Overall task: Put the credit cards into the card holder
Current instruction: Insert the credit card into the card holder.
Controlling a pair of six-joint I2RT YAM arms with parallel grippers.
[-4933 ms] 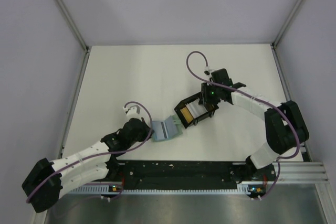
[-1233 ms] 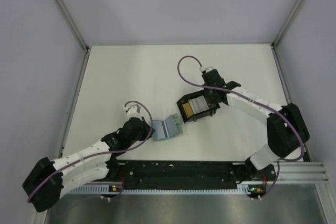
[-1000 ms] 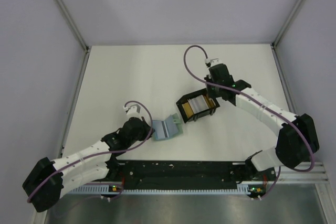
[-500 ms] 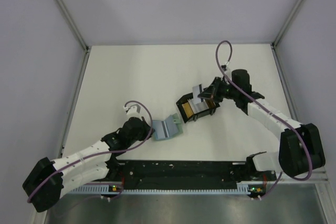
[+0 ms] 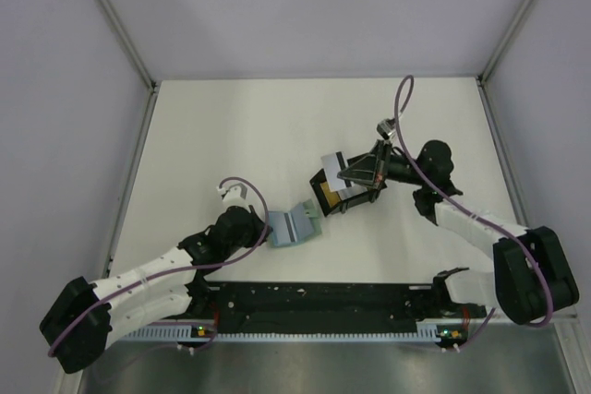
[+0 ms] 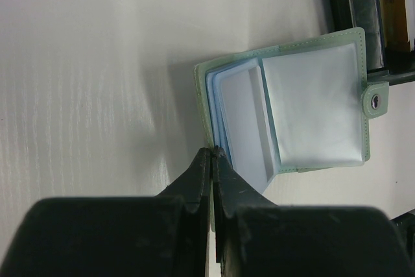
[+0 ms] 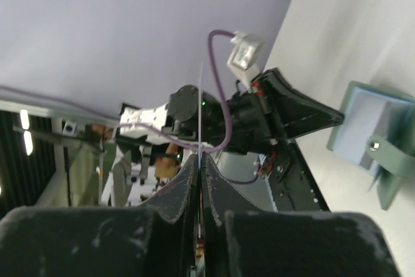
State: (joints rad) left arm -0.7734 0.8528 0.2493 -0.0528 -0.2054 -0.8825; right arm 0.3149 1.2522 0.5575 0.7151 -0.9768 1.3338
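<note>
The sage-green card holder [image 5: 294, 224] lies open on the table, its pale blue slotted inside [image 6: 305, 111] facing up. My left gripper [image 5: 265, 231] is shut on the holder's left edge [image 6: 209, 121]. A pale grey-white credit card [image 5: 331, 160] with a dark stripe hangs above the black box, and my right gripper [image 5: 353, 173] is shut on it. In the right wrist view that card [image 7: 201, 95] shows edge-on as a thin line rising from the fingertips, with the holder [image 7: 373, 137] at the far right. More credit cards [image 5: 326, 198], yellow-orange and grey, stand in the box.
The black open box [image 5: 355, 204] sits just right of the holder, its corner close to the holder's snap tab [image 6: 375, 100]. Grey walls enclose the white table on three sides. A black rail [image 5: 323, 302] runs along the near edge between the arm bases.
My right gripper has pulled a grey-white card up out of the black box, while its arm swung out to the right and the wrist turned sideways. The left arm and the holder have not moved.
</note>
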